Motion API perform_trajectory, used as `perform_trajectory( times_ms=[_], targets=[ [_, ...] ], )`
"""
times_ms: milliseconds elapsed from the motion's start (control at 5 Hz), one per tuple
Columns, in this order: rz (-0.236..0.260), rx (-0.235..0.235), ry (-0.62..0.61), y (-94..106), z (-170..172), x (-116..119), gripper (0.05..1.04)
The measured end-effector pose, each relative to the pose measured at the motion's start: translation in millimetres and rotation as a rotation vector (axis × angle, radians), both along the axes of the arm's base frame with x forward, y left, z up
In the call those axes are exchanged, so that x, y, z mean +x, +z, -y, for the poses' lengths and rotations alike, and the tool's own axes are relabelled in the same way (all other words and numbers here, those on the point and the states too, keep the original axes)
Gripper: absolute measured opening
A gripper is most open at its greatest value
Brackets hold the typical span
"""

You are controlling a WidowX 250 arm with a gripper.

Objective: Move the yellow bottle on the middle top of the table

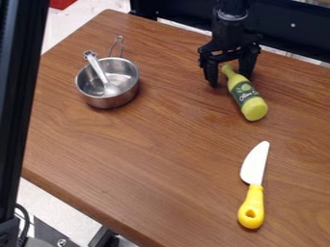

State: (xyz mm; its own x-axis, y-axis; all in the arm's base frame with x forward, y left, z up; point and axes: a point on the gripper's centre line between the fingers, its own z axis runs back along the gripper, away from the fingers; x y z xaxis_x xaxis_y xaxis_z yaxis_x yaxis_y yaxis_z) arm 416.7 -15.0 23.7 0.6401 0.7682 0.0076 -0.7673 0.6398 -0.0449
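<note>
Yellow bottle [254, 109]: lay on its side on the desk [148, 159], neck between the fingers [211, 75], base pointing away from them.
Fingers: were spread, released, around the neck.
Metal pot [106, 101]: stood upright near the desk's far left edge, holding a spoon [97, 68].
Spoon: leaned on the rim, handle poking out.

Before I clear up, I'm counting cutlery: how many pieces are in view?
2: a silver metal spoon leaning in the round steel saucepan, and a white-bladed knife with a yellow handle, lying nearer the camera than the yellow-green bottle.
</note>
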Motion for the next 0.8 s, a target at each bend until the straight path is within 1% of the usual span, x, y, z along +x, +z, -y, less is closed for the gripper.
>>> perform_trajectory(
  times_ms=[200, 400, 600, 800],
  targets=[
    [0.002, -0.012, 0.016, -0.6, 1.7, 0.1, 1.001],
    [0.032, -0.017, 0.060, 2.1, 0.1, 0.1, 1.001],
    [0.088, -0.001, 0.073, 27.3, -3.0, 3.5, 1.001],
    [0.118, -0.005, 0.074, 43.4, -2.6, 0.0, 1.001]
  ],
)
